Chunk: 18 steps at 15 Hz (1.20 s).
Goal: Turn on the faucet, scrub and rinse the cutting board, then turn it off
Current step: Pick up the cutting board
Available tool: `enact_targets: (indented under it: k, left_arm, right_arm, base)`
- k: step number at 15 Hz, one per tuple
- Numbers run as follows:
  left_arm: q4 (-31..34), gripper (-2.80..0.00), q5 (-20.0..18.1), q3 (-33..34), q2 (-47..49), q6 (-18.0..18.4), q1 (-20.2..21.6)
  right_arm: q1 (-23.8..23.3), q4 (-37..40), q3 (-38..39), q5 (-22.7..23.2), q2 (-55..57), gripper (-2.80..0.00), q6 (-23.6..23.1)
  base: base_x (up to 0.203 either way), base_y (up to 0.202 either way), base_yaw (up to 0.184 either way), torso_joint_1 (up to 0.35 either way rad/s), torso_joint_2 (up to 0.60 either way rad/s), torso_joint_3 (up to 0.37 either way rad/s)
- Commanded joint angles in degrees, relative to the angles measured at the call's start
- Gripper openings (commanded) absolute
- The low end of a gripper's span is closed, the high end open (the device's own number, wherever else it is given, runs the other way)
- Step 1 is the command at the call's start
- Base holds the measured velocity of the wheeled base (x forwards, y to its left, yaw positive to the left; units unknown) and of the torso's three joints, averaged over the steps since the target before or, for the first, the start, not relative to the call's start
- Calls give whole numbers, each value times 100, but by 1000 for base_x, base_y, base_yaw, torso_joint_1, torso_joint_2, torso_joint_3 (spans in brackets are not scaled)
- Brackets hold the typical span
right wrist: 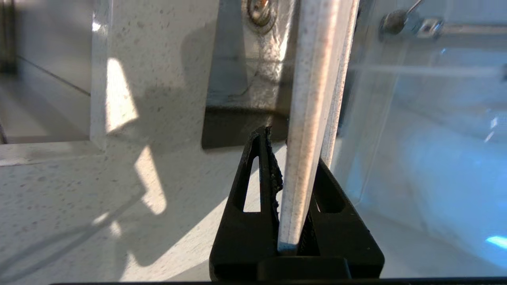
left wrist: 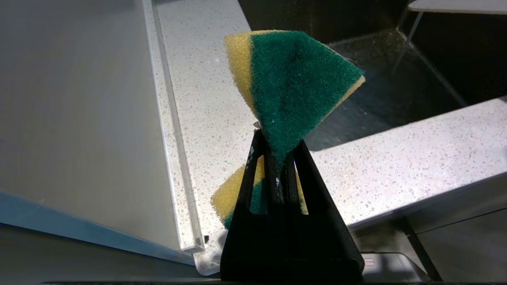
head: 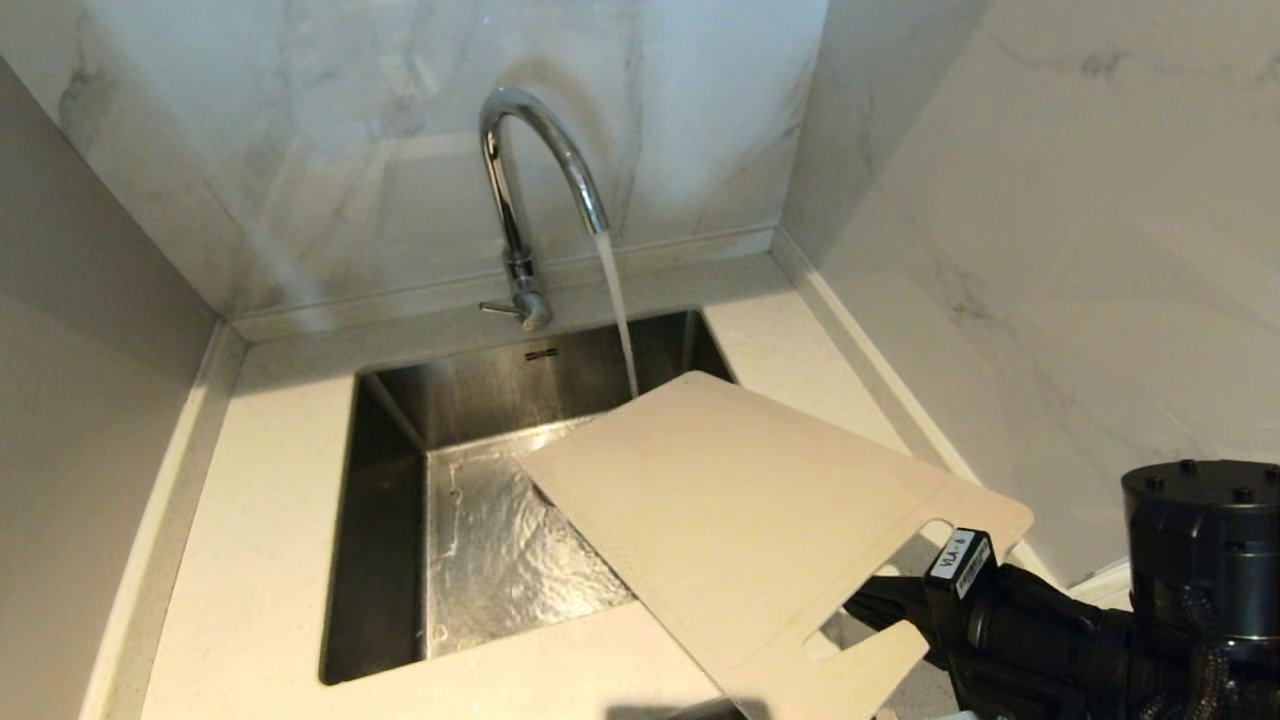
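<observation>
My right gripper [head: 880,610], closest to my head camera at the lower right, is clamping the cutting board [head: 740,510] by its handle end, the fingers squeezing the thin edge beside the handle cutout [head: 820,645]. In the right wrist view I am seeing that edge [right wrist: 305,158] pinched between my two black fingers [right wrist: 267,186]. I am holding the board tilted over the sink [head: 380,470], its far corner lying just under the water [head: 620,310] that is pouring from the faucet [head: 530,180]. The stream is running behind the board's top edge, so I cannot tell whether it is wetting the face. The faucet's lever [head: 497,308] is sticking out to one side at its base.

My left gripper [left wrist: 277,158] is out of the head view, hanging beside the speckled counter [left wrist: 396,166] and pressing its fingers together on the green and yellow sponge [left wrist: 293,83], which is bunching up under the squeeze.

The risks I am judging from here: I am gripping a wide, wet board by one narrow edge, so it could pivot or slip out and drop into the sink once I scrub against it. Water striking the tilted face could run toward my wrist or splash onto the counter. The sponge, pinched across its middle, could fold over and scrub poorly.
</observation>
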Motion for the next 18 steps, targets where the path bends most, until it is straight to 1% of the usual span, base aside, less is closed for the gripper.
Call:
enact_targets:
  k: [1,3,8,10,14,15,16,18]
  left_arm:
    - [-2,-280,0,9,-10,-6,1]
    - [-2,-280,0,9,-10,-7,1]
    - [-6,-280,0,9,-10,-7,1]
    - [-2,-280,0,9,-10,-7,-7]
    - [-2,-280,0,9,-10,1,1]
    - [-3,-280,0,9,-10,1,1]
    - [-2,-280,0,9,-10,1,1]
    - [-11,-280,-1,9,-10,1,1]
  right_arm:
    - [9,31,-19,181,-16,-280,-159]
    - [18,167,-29,359,-30,-280,-212]
    - [43,169,-215,872,219,-280,-359]
    - [44,176,-444,994,312,-280,-490]
    - [72,186,-450,1036,301,-280,-502]
    - [79,178,-442,1147,314,-280,-506]
    - [79,177,-437,1212,327,-280,-568]
    - [79,176,-440,1364,446,-280,-917]
  base:
    - [0,0,0,0,0,0]
    - [0,0,0,0,0,0]
    - [0,0,0,0,0,0]
    - [0,0,0,0,0,0]
    - [0,0,0,0,0,0]
    - [0,0,0,0,0,0]
    - [0,0,0,0,0,0]
    - [0,0,0,0,0,0]
